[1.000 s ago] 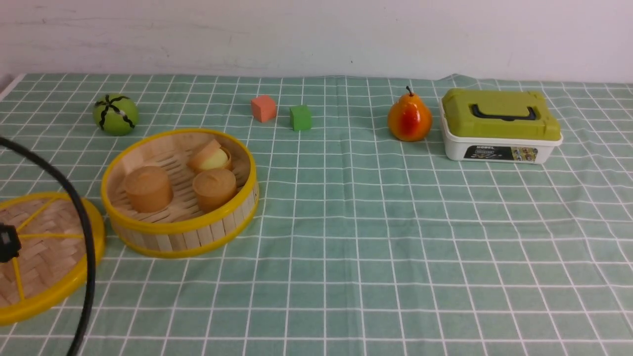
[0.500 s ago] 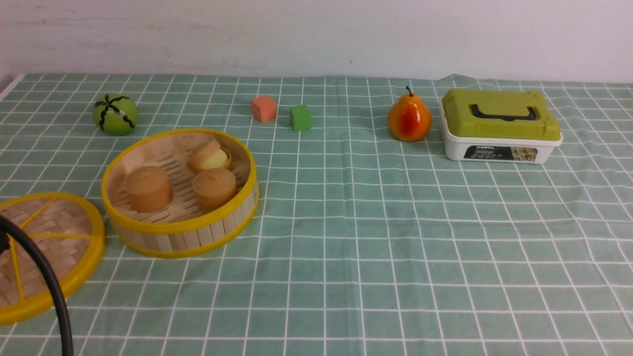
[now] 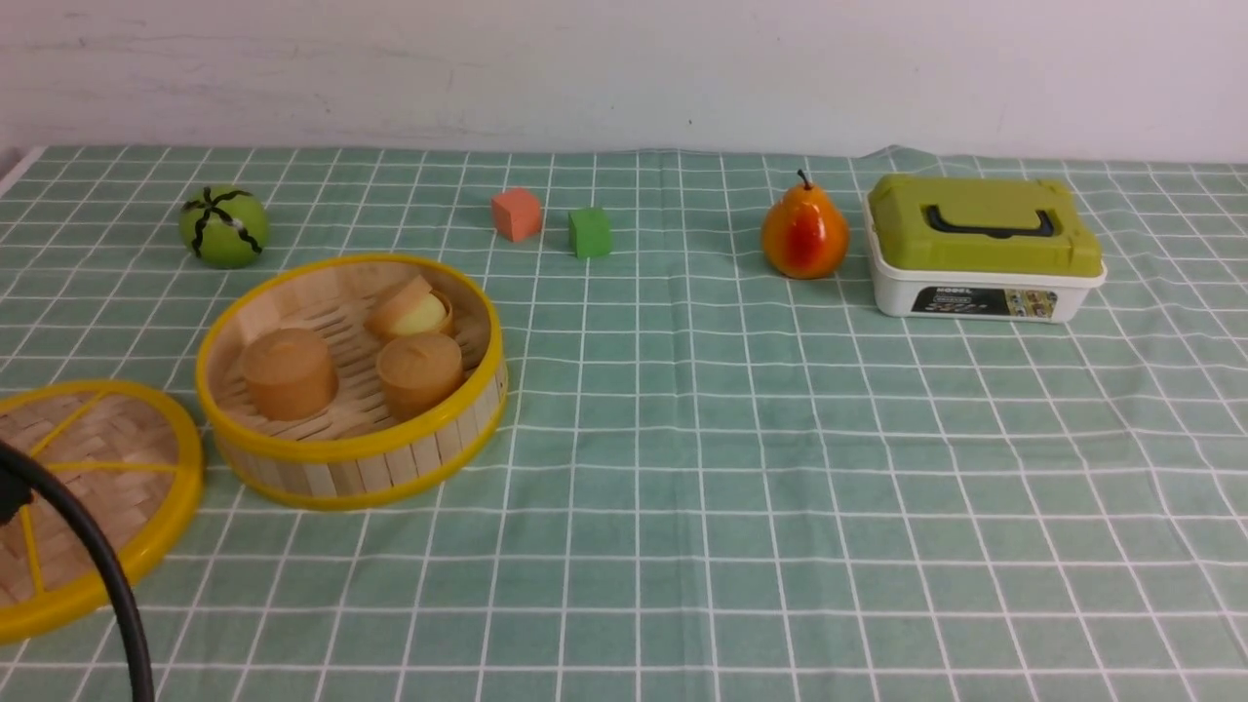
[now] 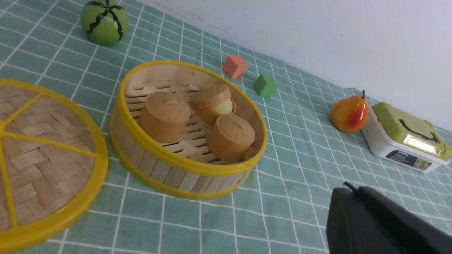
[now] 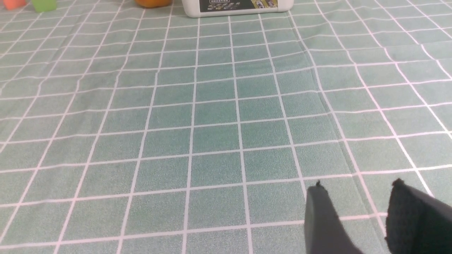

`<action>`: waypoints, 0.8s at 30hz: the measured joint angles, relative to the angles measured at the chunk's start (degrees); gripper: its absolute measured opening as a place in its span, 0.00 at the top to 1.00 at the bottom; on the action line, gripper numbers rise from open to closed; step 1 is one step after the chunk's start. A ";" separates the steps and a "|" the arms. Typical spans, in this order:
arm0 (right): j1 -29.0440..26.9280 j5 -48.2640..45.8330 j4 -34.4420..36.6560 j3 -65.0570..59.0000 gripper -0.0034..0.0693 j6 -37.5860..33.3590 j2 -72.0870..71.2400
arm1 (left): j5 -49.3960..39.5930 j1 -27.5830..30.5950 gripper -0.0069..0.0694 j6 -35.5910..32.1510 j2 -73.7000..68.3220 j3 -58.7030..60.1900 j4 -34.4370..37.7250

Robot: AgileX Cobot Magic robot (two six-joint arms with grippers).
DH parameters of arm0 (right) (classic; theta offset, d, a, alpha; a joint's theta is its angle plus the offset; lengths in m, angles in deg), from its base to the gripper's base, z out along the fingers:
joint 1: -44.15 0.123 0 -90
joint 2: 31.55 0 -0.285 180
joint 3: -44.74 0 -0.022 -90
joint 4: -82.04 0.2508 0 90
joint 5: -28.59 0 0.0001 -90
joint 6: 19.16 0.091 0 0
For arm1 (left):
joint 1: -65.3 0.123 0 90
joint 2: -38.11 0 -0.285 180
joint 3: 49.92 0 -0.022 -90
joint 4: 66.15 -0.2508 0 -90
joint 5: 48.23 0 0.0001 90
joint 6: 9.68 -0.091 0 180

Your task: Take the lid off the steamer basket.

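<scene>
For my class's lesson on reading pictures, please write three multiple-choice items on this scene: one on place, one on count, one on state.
1. Where is the bamboo lid?
A) On the steamer basket
B) On the cloth, left of the basket
C) On the green-topped box

2. How many cubes are on the cloth?
A) Two
B) Four
C) Five

3. What is the state of the steamer basket?
A) Upside down
B) Covered
C) Open, with food inside

Key:
1: B, the lid lies on the cloth beside the steamer basket.
2: A, one reddish cube and one green cube show.
3: C, the round brown pieces show inside it.
</scene>
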 joint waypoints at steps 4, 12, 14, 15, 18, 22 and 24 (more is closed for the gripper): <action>0.00 0.00 0.00 0.00 0.62 0.00 0.00 | 0.17 -5.15 0.92 2.56 3.60 1.46 -8.76; 0.00 0.00 0.00 0.00 0.62 0.00 0.00 | 13.54 -17.42 0.91 30.97 10.78 15.48 -35.32; 0.00 0.00 0.00 0.00 0.62 0.00 0.00 | 14.92 -20.07 0.91 39.19 13.23 19.88 -42.09; 0.00 0.00 0.00 0.00 0.62 0.00 0.00 | 14.97 -20.70 0.91 41.87 14.29 21.50 -44.29; 0.00 0.00 0.00 0.00 0.62 0.00 0.00 | 14.99 -21.58 0.91 45.21 18.28 25.06 -47.71; 0.00 0.00 0.00 0.00 0.62 0.00 0.00 | 13.26 -21.73 0.90 44.92 23.19 26.87 -48.36; 0.00 0.00 0.00 0.00 0.62 0.00 0.00 | 10.69 -21.73 0.90 44.79 24.32 27.05 -49.18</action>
